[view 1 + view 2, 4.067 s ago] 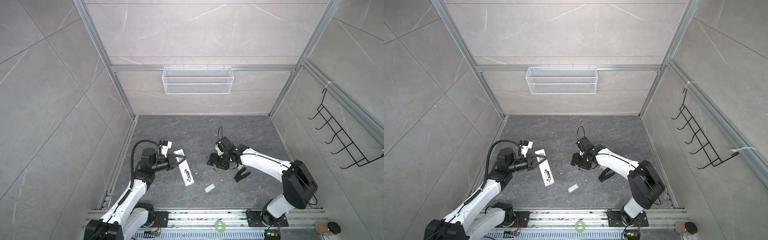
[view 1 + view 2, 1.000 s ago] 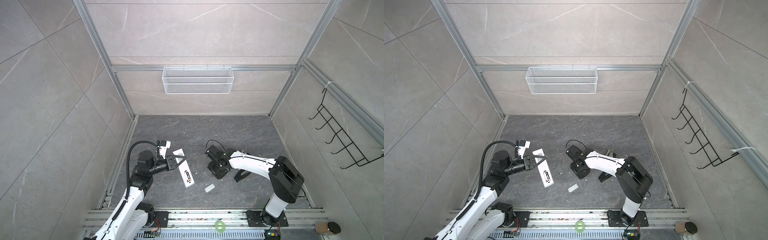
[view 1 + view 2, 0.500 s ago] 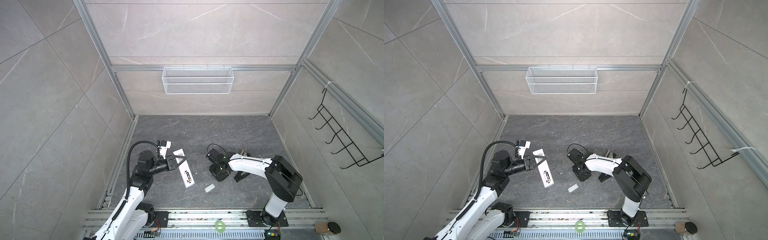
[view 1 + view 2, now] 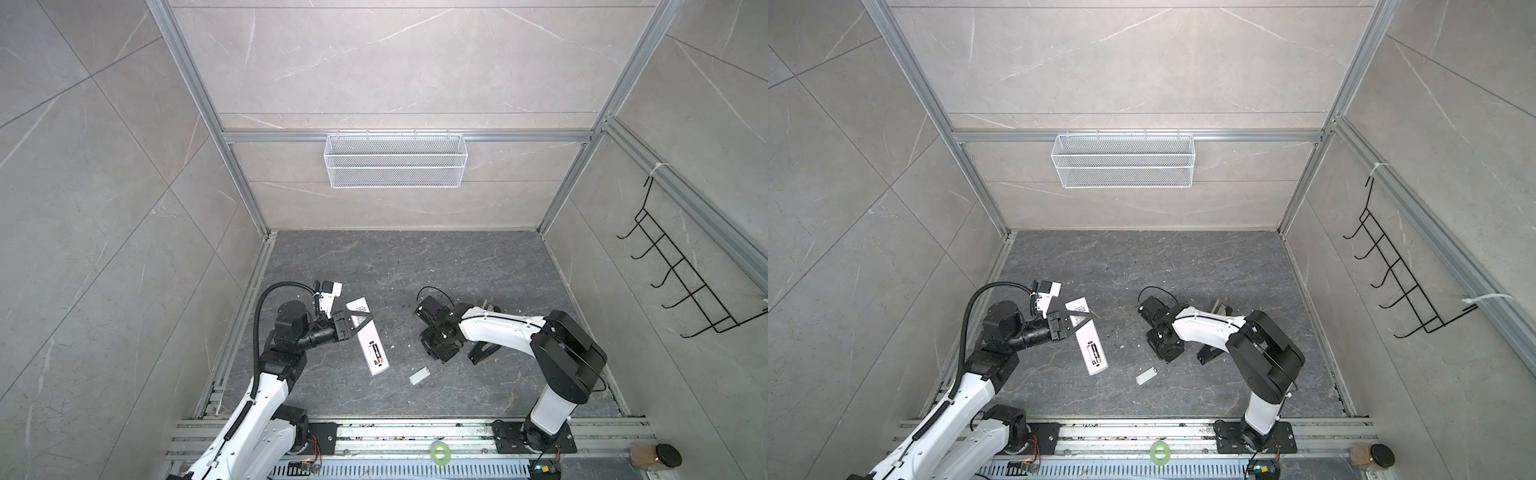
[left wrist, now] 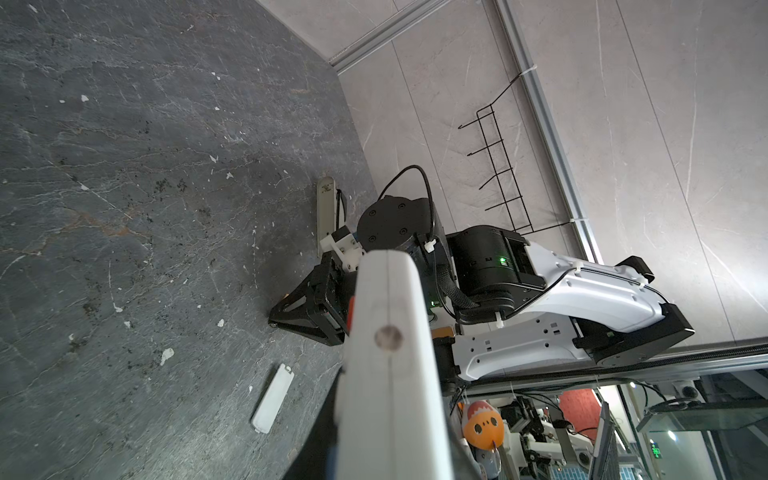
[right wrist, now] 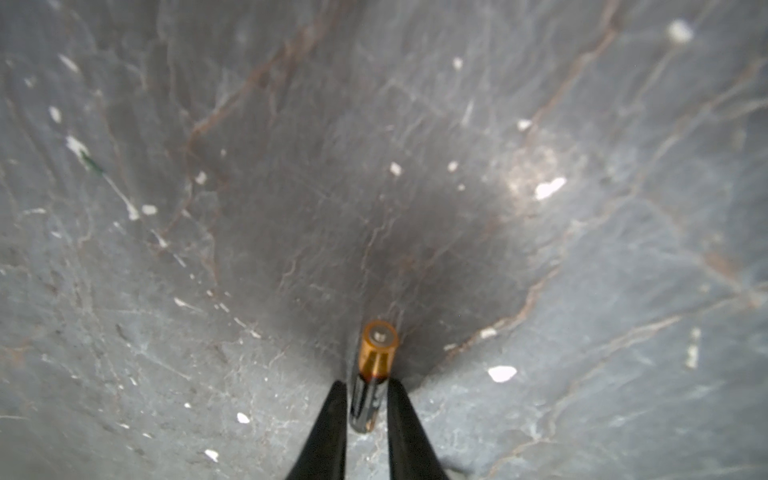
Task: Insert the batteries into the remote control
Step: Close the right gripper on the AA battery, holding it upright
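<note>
Right wrist view, closest in: two black fingers (image 6: 328,428) of the right gripper (image 6: 365,390) pressed against either side of a battery (image 6: 376,361) — dark body pinched between them, gold-coloured end sticking out past the tips toward the grey stone floor (image 6: 374,166), speckled with white crumbs (image 6: 549,188). Cannot tell whether that battery touches the floor. Left wrist view next: fills its foreground with the narrow white edge of the remote control (image 5: 390,374), seam and a round grey dot facing the lens; beyond it, shows a small loose white cover (image 5: 273,398) flat on the floor and the right gripper's fingers tipped down to the floor. In both top views, starting from the front rail (image 4: 415,432) with its green tape roll (image 4: 439,451): cover lying apart from the remote control's near end, nearer the rail than either gripper; then the remote control, plain back up with the open battery bay (image 4: 376,352) toward the rail, held at its far, labelled end by the left gripper (image 4: 358,323), fingers closed across it — cannot tell whether the near end rests on the floor. Right gripper well apart from the remote control, low over the floor. Farthest back, a white wire basket (image 4: 395,160) on the rear wall and a black hook rack (image 4: 681,286) on the side wall.
</note>
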Tool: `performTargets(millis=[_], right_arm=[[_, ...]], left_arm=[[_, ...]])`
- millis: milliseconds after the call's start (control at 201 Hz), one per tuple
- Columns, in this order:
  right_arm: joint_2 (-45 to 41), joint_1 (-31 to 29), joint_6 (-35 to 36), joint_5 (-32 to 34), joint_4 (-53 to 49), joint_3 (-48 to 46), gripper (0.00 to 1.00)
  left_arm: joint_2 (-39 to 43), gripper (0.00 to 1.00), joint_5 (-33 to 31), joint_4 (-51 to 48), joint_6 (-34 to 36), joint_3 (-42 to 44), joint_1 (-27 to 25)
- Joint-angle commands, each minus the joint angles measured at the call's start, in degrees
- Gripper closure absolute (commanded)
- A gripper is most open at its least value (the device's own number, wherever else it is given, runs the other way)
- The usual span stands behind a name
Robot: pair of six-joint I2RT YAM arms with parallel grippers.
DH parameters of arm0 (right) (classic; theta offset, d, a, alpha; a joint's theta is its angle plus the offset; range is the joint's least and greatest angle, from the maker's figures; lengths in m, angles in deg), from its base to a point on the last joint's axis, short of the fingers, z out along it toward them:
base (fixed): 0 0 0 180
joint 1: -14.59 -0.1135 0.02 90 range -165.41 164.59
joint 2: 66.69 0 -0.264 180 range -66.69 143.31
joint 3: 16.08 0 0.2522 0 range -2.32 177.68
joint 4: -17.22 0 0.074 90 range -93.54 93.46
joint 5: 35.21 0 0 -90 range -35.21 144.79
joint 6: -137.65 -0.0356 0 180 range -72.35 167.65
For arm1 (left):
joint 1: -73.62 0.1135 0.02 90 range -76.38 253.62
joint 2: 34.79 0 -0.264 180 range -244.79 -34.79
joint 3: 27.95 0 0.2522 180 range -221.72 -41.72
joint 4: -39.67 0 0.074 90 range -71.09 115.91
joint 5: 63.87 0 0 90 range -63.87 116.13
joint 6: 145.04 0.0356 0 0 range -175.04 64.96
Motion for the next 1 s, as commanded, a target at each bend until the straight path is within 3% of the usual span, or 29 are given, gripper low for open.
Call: performTargets(millis=[0, 174, 398, 622, 792, 996], right_arm=[[4.33, 0.47, 6.15, 0.87, -5.58, -0.54, 0.83], [4.59, 0.64, 14.74, 0.36, -10.96, 2.66, 0.89], [5.69, 1.09, 34.61, 1.05, -15.78, 8.3, 0.98], [9.0, 1.17, 53.87, 2.58, -18.29, 12.36, 1.0], [9.06, 1.27, 61.43, 0.52, -16.04, 11.84, 1.0], [8.45, 1.36, 63.57, -0.5, -15.83, 10.72, 0.95]], left_arm=[[1.07, 1.0, 0.79, 1.79, 1.27, -0.7, -0.26], [0.83, 1.0, 0.75, 1.9, 1.19, -0.64, -0.3], [-0.11, 1.0, 0.66, 2.08, 1.1, -0.65, -0.31], [-0.8, 1.0, 0.21, 1.38, 1.58, -1.22, -0.31], [-0.59, 1.0, -1.05, -1.4, 3.26, -1.81, -0.3], [-0.95, 1.0, -1.69, -3.35, 4.35, -2.53, -0.29]])
